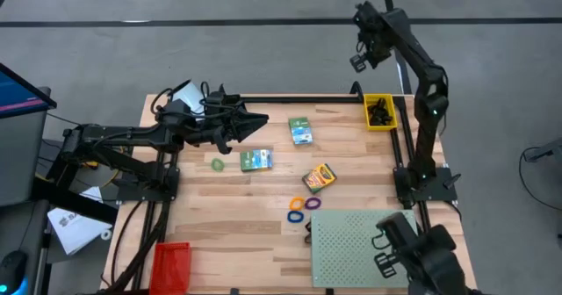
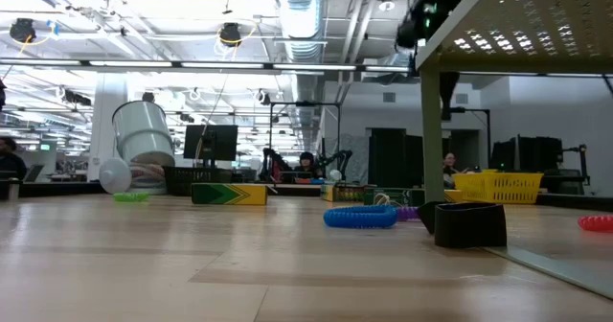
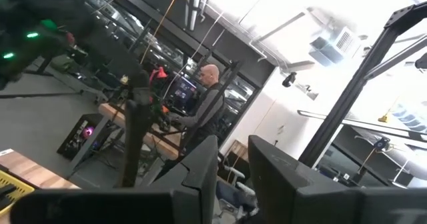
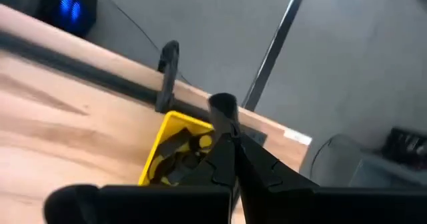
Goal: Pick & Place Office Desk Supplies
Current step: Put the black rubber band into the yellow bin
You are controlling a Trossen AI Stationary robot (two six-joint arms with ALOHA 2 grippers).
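Your right pincer [image 4: 230, 141] hangs clenched on a black item above the yellow bin [image 1: 379, 112], clips already inside. Left pincer [image 1: 255, 121] sits upper left over the table [image 1: 228, 216]; I can't tell its grip.

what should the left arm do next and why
Probably lower the left gripper toward the green box on the table. It hangs above the table's far side holding nothing that shows, with the box lying loose just nearer. The right gripper is shut, raised over the yellow bin, not yet done there.
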